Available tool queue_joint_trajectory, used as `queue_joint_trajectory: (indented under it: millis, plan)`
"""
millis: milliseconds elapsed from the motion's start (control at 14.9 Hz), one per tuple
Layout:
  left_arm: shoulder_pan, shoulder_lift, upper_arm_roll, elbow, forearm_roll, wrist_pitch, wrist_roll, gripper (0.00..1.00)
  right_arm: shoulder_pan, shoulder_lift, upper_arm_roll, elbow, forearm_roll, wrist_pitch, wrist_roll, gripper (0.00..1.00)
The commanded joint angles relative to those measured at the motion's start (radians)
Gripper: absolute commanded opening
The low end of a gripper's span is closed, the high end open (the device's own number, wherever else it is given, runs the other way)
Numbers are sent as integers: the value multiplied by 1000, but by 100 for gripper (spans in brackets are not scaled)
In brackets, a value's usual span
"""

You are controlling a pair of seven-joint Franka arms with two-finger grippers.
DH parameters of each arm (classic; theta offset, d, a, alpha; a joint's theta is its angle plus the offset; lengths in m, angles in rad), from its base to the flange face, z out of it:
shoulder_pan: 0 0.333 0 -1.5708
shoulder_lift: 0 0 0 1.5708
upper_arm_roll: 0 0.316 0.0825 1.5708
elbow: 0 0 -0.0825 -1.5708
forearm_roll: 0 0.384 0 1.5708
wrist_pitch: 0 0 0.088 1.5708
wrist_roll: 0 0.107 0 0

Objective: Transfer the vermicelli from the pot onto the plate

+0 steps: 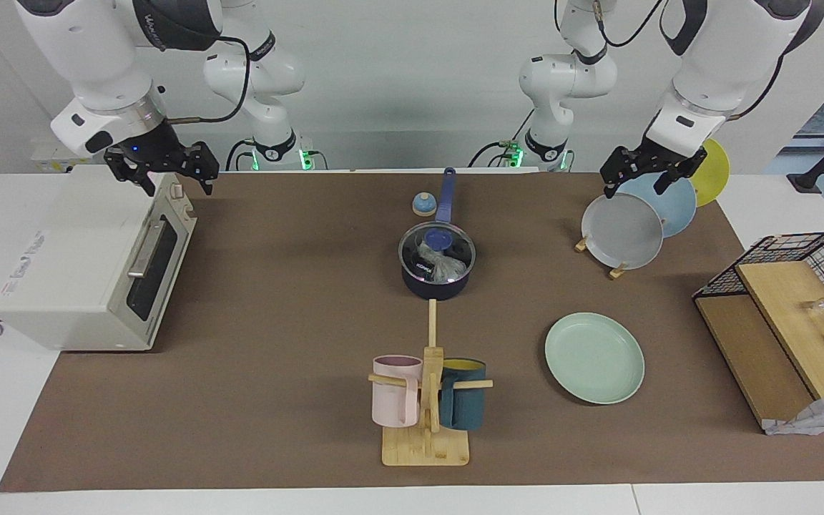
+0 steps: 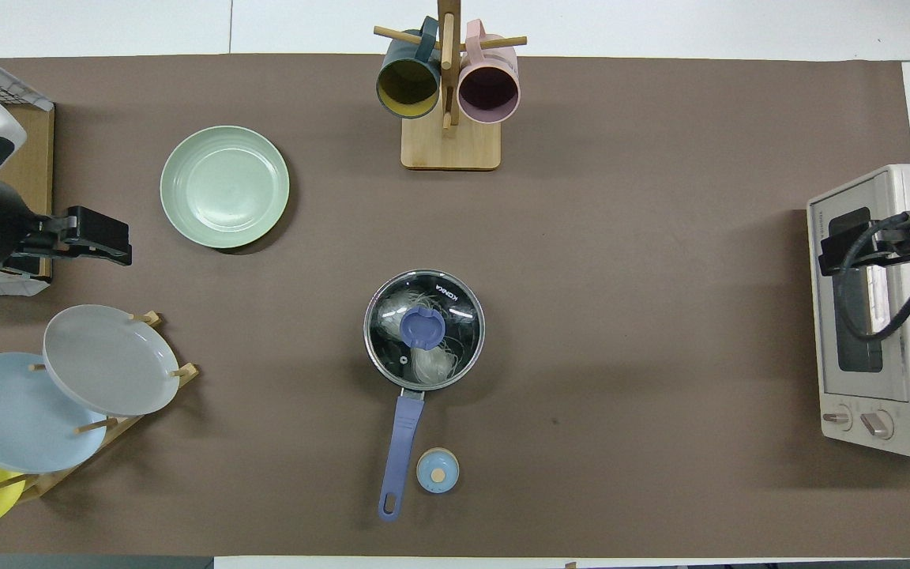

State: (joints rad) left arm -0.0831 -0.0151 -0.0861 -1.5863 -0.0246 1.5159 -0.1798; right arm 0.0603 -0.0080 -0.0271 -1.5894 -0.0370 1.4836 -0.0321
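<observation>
The dark navy pot (image 1: 435, 286) stands mid-table with its blue handle (image 2: 401, 442) pointing toward the robots. A glass lid with a blue knob (image 1: 438, 237) covers it. The whitish vermicelli (image 1: 442, 267) lies inside and shows through the lid, also in the overhead view (image 2: 433, 363). The mint green plate (image 1: 594, 357) lies bare, farther from the robots, toward the left arm's end; it also shows in the overhead view (image 2: 224, 187). My left gripper (image 1: 637, 187) is open in the air over the plate rack. My right gripper (image 1: 177, 187) is open over the toaster oven.
A rack holds grey (image 1: 621, 230), light blue and yellow plates. A toaster oven (image 1: 90, 265) sits at the right arm's end. A mug tree (image 1: 428, 400) with pink and teal mugs stands farther out than the pot. A small blue timer (image 1: 423, 205) lies beside the handle. A wire basket (image 1: 805, 286) stands at the left arm's end.
</observation>
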Motion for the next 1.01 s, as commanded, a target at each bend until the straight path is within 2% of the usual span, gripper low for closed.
queue_joint_trajectory:
  millis: [0,201,470,738,939]
  plan:
    - [17,-23,-9,-21,-12,-3,-4,100,29,-12,12,-10,8,26,-19,100]
    - [17,-25,-9,-21,-12,-3,-4,100,78,-10,13,-9,8,32,53,100]
    - [17,-23,-9,-21,-12,-3,-4,100,215,35,30,5,40,83,230,100]
    - [17,-23,-9,-21,-12,-3,-4,100,361,187,41,109,78,138,467,100]
    - [17,-23,-11,-23,-12,-6,-4,100,475,269,42,108,81,268,593,100]
